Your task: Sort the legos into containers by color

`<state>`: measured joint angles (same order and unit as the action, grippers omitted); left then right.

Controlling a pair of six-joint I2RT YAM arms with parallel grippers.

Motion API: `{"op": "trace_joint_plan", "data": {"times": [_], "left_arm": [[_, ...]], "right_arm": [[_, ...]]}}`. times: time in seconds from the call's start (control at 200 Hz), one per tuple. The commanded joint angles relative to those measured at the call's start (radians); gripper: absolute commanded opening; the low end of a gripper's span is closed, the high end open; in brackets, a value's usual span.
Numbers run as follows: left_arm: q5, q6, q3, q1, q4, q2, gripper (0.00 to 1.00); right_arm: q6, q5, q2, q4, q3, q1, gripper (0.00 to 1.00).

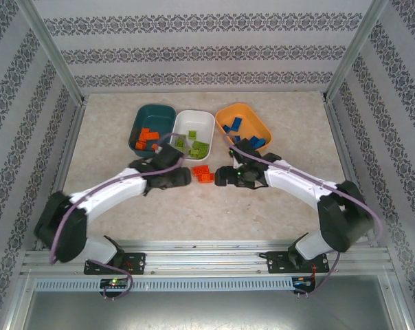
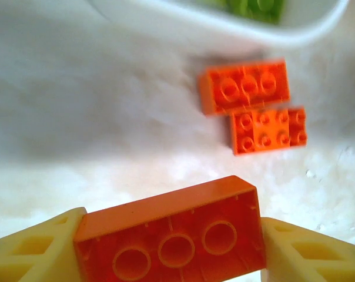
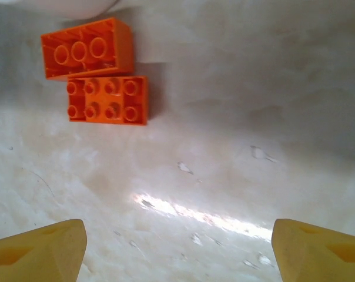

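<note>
Now L tool (image 2: 171, 238) pinches an orange brick (image 2: 166, 217) by its ends, underside to cam.
Lift straight, no tilt, carry to dark teal tray (image 1: 159, 113) w/ the other oranges; R tool (image 3: 177, 247) gapes empty over counter (image 3: 236, 147) near two loose orange bricks (image 3: 107, 100).

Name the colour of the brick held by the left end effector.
Orange; the brick shows best in the left wrist view.

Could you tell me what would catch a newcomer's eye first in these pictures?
First, the left gripper pinching an orange brick between its yellow fingers. Next, two loose orange bricks touching on the table just before the white tray, which sits between the teal tray and the orange tray in a row.
</note>
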<state>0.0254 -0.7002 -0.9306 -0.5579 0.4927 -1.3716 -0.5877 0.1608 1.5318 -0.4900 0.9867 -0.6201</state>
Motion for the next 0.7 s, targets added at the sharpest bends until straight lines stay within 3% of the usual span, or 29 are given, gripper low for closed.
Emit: {"op": "trace_joint_plan", "data": {"times": [0.0,0.125,0.3,0.54,0.694], "left_arm": [[0.012,0.107,-0.003,0.146,0.099,0.111,0.51],[0.032,0.209,-0.124,0.295,0.154,0.087,0.51],[0.097,0.27,-0.273,0.411,0.133,-0.064,0.52],[0.148,0.298,-0.42,0.463,0.109,-0.275,0.52],[0.164,0.317,-0.517,0.464,0.119,-0.397,0.52]], "right_arm": [[-0.03,-0.07,0.103,-0.054,0.106,-0.071,0.82],[-0.04,-0.12,0.252,-0.107,0.236,-0.132,0.82],[-0.054,-0.178,0.379,-0.155,0.352,-0.167,0.82],[-0.06,-0.217,0.477,-0.183,0.428,-0.18,0.82],[-0.061,-0.256,0.508,-0.178,0.452,-0.179,0.76]]}}
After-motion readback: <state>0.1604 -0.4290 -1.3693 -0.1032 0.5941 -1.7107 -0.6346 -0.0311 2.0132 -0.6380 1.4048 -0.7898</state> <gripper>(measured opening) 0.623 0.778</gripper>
